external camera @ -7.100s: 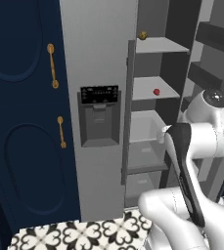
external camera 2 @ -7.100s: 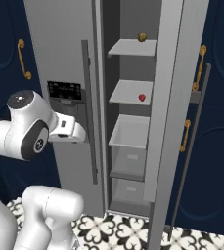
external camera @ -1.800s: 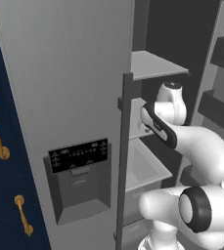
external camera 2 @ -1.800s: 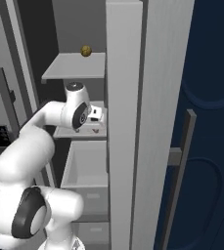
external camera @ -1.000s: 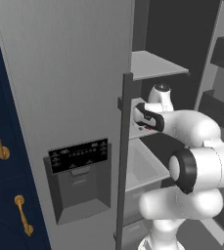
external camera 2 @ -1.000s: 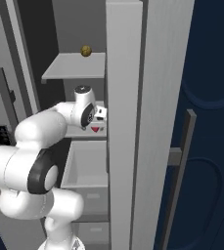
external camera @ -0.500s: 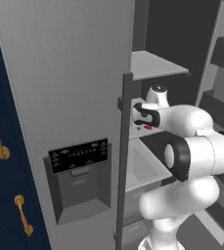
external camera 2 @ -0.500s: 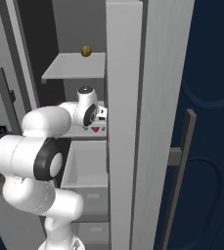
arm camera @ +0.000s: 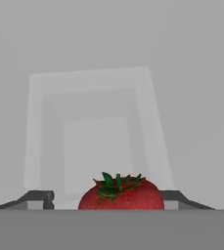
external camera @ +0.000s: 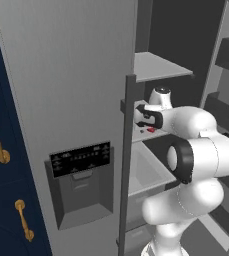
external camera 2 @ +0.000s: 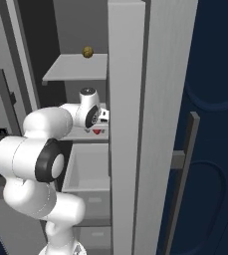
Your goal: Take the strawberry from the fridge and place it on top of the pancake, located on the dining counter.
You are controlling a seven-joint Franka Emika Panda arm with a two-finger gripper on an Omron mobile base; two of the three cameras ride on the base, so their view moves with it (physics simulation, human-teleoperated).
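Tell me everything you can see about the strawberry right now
The strawberry is a small, glossy red berry with a green leafy cap facing the hand camera. It sits on a middle shelf of the open fridge, between the gripper's fingertips, with a gap visible on each side.

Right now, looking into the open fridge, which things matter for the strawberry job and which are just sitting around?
Part of the job:
- strawberry, on the middle shelf between the fingertips
- gripper, reaching in at it
- fridge, door open

Just lying about:
- small brown round item on the upper shelf
- navy cabinets with brass handles
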